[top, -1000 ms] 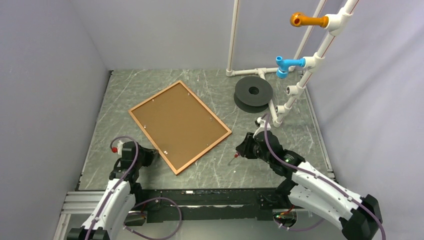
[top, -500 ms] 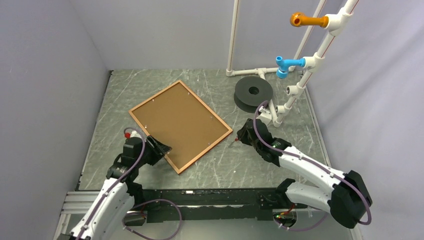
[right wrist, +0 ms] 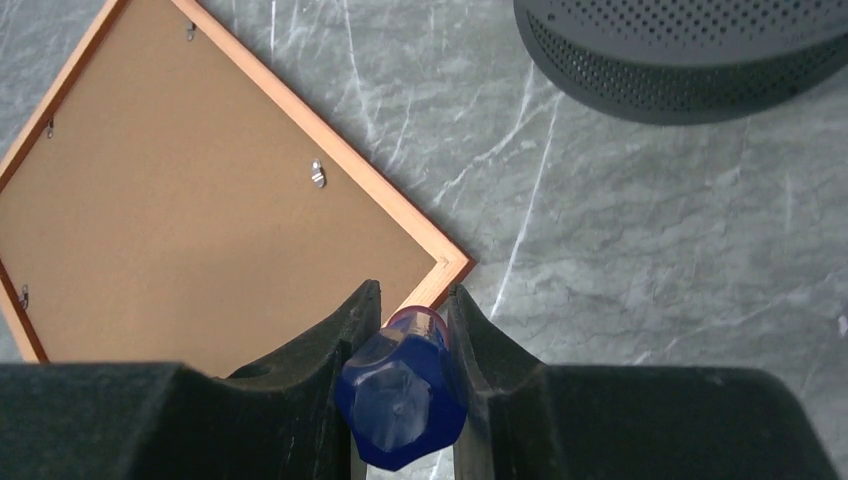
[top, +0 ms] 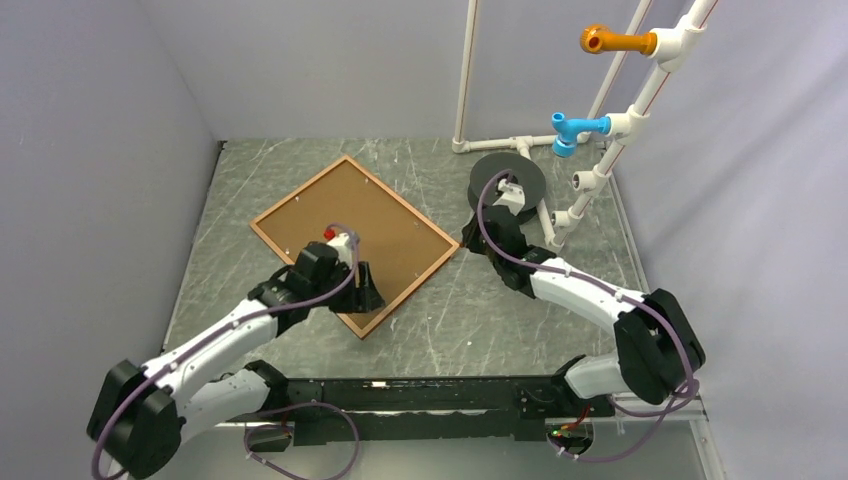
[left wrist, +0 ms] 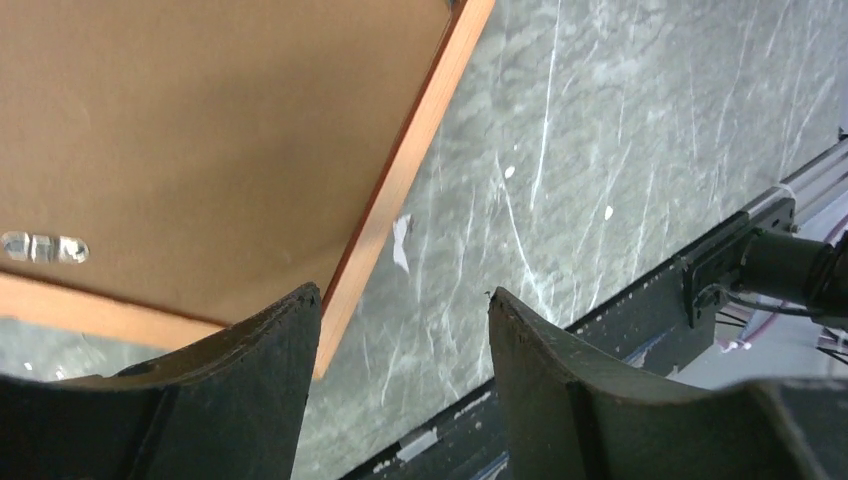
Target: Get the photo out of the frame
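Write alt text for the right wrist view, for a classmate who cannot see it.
The right claw grips a blue translucent handle near one corner of the wooden frame, which lies face down on the grey marbled table with its brown backing panel up. A dark grey perforated disc sits at top right.

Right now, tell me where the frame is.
In the top view the frame lies left of centre, back up, near corner by the left end effector, right corner by the right end effector gripping a blue handle.
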You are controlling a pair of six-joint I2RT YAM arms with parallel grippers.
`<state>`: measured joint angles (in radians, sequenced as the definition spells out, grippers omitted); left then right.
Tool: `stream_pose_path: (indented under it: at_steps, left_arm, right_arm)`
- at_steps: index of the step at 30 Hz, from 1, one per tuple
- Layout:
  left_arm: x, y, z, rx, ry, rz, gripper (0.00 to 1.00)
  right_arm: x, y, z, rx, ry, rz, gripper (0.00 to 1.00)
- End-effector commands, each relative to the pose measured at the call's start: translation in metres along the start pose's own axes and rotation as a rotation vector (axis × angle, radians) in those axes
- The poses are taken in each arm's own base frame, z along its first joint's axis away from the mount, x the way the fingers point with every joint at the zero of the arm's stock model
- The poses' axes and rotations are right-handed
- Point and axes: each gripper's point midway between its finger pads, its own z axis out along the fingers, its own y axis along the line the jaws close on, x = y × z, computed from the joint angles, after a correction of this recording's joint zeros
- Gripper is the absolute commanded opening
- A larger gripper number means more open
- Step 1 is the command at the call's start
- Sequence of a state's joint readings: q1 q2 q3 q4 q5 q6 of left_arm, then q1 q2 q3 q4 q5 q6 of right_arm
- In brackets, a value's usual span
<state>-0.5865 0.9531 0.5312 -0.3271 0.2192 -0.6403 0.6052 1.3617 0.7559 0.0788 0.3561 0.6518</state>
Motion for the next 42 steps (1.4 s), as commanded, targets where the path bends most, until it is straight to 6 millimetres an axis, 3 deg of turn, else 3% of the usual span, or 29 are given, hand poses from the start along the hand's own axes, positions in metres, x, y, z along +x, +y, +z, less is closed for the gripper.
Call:
stream_pose_path:
  at_steps: [1,5,11,17,20,23,28,33,37,42]
  left_arm:
    - [-0.018,0.002,0.011,-0.051,0.025,0.143,0.66]
    - [-0.007,0.017,0.035,-0.101,0.089,0.141,0.66]
    - [0.020,0.000,0.053,-0.086,0.160,0.174,0.65]
    - [0.060,-0.027,0.062,-0.028,0.217,0.134,0.65]
    - [0.079,-0.043,0.069,0.005,0.249,0.110,0.65]
    - [0.089,-0.072,0.079,0.107,0.266,0.057,0.64]
    - [0.089,-0.116,0.104,0.268,0.297,-0.037,0.64]
    - [0.069,-0.139,0.122,0.274,0.295,-0.011,0.64]
    - [0.044,-0.128,0.114,0.207,0.214,0.033,0.65]
    - [0.028,-0.104,0.081,0.156,0.154,0.072,0.65]
  right_arm:
    - [-0.048,0.030,-0.014,-0.122,-0.103,-0.064,0.00]
    - [-0.026,0.016,-0.030,-0.125,-0.021,-0.102,0.00]
    - [-0.008,-0.003,-0.036,-0.108,-0.026,-0.036,0.00]
    - [-0.001,-0.003,-0.010,-0.095,-0.008,0.020,0.00]
    - [-0.002,0.010,0.006,-0.141,0.003,0.013,0.00]
    - [-0.007,0.029,0.021,-0.193,0.018,-0.016,0.00]
    - [-0.034,0.040,0.035,-0.210,-0.005,-0.031,0.00]
    - [-0.049,0.003,0.037,-0.051,0.011,-0.125,0.00]
    - [-0.046,-0.021,0.015,0.021,0.033,-0.214,0.00]
    - [-0.032,-0.025,-0.017,-0.030,0.071,-0.241,0.00]
